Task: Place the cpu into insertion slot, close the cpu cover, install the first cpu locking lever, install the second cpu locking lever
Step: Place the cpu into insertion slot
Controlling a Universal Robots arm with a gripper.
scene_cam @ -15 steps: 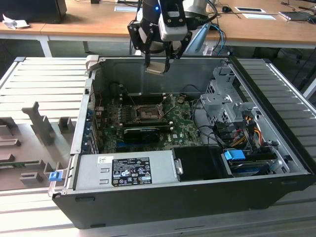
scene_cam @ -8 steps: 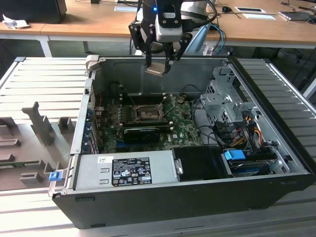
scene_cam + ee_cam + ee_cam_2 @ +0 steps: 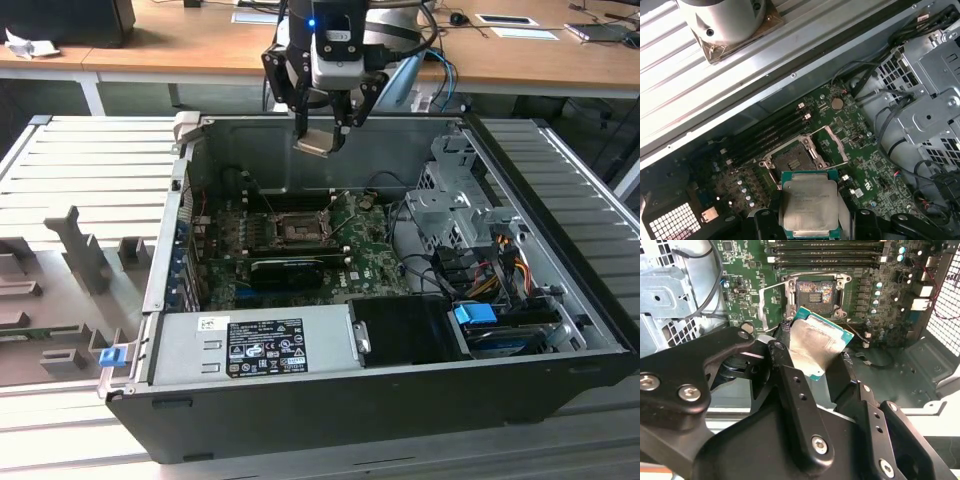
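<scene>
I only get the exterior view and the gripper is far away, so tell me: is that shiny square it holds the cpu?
Observer: Yes. In the second wrist view the gripper clamps the cpu by two opposite edges, metal top showing.
Operator: Is anything in the slot?
Observer: No. In the first wrist view the slot is bare, its dark centre open.
Operator: Where is the cover?
Observer: The cover is swung open beside the slot in the first wrist view.
</scene>
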